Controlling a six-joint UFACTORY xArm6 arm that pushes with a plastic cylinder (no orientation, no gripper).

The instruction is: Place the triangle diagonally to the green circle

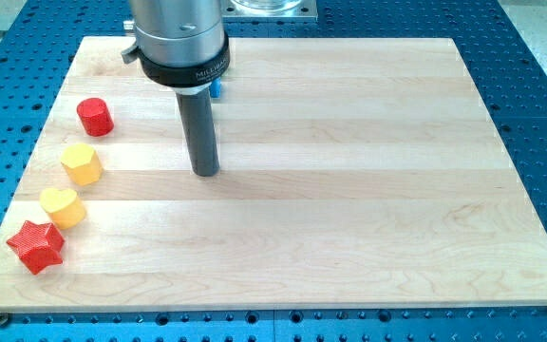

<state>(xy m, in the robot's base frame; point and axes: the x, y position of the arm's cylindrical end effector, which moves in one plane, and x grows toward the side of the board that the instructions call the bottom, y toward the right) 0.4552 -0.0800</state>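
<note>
The dark rod comes down from a big silver arm, and my tip (205,173) rests on the wooden board (349,190), a little left of the view's middle. It is just a plain rod, with no hand to spread or pinch. A tiny bit of a blue block (216,88) peeks out behind the arm; its shape is hidden. Along the view's left edge sit a red round block (94,116), a yellow six-sided block (82,163), a yellow heart (63,206) and a red star (36,246), all well apart from my tip. I cannot see a triangle or a green circle.
</note>
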